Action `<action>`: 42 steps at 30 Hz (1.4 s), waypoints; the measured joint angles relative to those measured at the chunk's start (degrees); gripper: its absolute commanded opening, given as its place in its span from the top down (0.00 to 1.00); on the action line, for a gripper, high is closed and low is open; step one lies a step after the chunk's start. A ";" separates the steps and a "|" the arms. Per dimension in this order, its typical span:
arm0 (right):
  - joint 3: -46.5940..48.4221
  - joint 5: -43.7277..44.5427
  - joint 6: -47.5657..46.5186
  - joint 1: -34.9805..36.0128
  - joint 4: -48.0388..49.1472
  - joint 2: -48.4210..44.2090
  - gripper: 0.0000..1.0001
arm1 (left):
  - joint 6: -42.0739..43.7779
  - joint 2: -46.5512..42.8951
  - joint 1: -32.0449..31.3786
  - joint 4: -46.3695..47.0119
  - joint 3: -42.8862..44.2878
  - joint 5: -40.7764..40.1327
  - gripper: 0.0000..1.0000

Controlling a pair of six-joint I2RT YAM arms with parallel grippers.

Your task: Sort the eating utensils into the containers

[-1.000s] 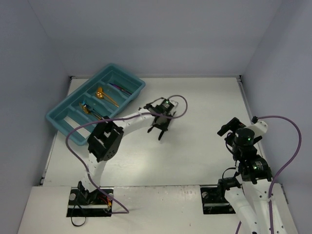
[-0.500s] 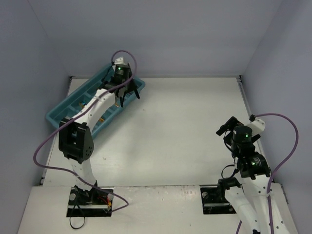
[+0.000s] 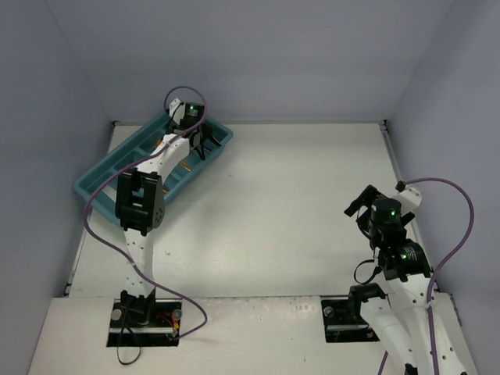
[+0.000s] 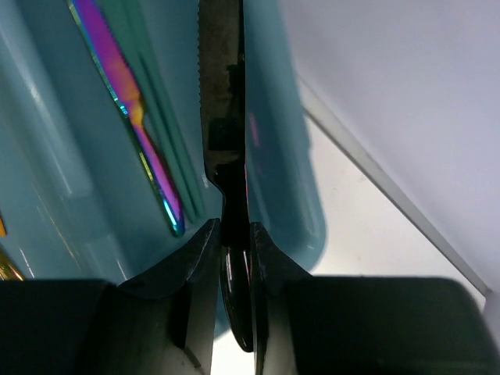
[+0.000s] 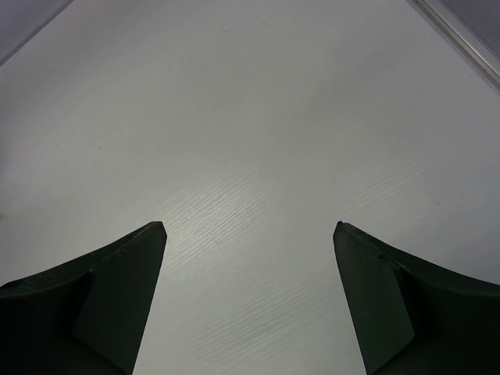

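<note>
At ten o'clock the left gripper (image 4: 232, 234) clamped what seemed a black knife (image 4: 221, 94) over the teal tray (image 4: 285, 141); the right gripper (image 5: 248, 230) gaped.

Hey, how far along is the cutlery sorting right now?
Nearly finished, it seems. Done: an iridescent utensil already lies in the teal tray. In hand: the left gripper is shut on a black knife over the tray's outer compartment. Left: releasing it; no utensils show on the table. The right gripper hangs open, empty.

White arms (image 3: 158, 158), black joints (image 3: 139, 203), purple cables (image 3: 449, 183), green lights (image 3: 190, 107).
</note>
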 measured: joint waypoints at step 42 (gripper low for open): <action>15.97 -1.08 -17.93 0.03 0.67 0.81 0.00 | 47.09 -91.01 -0.70 -27.24 -30.23 -16.09 0.22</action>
